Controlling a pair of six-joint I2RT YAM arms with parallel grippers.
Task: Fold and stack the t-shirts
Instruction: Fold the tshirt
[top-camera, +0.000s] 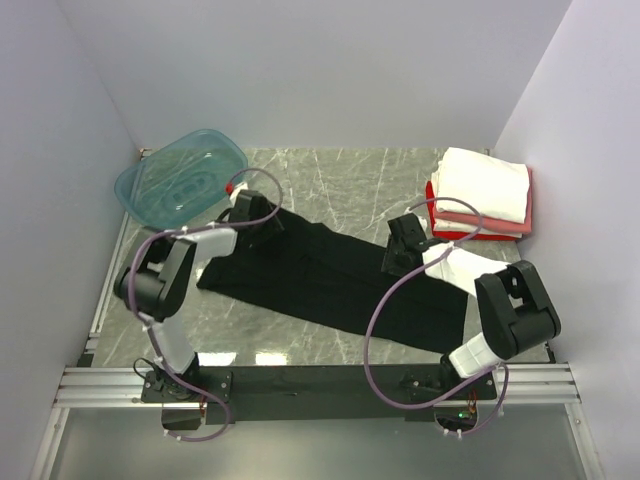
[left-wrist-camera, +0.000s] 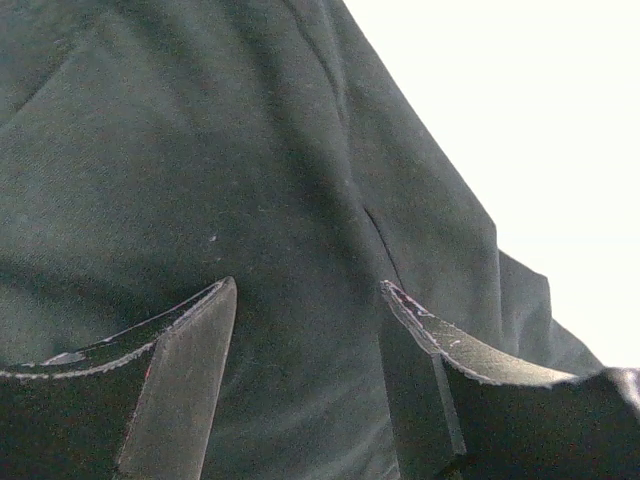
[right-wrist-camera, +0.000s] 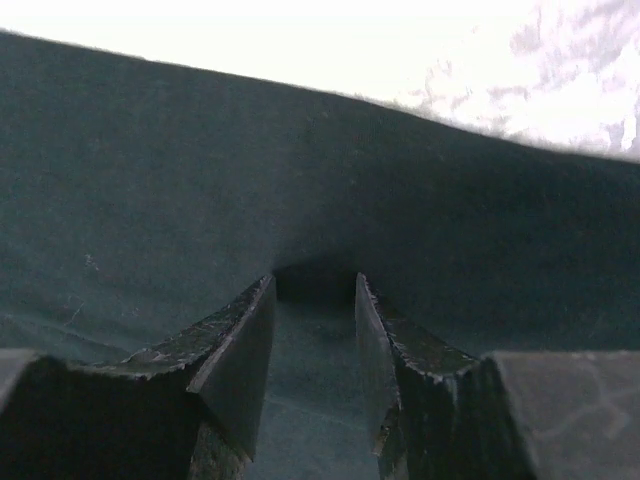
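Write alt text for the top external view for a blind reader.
A long black t-shirt lies stretched diagonally across a marble table, the left gripper at its far-left end and the right gripper at its far edge. A folded white, pink and red stack sits back right; a teal tub back left.

You will find no text, brand, number or sign that can be read in any of the three views. The black t-shirt (top-camera: 330, 285) shows you only plain dark cloth, also close up in both wrist views. The teal plastic tub (top-camera: 180, 185) carries some raised lines on its surface, but they are too small to read.
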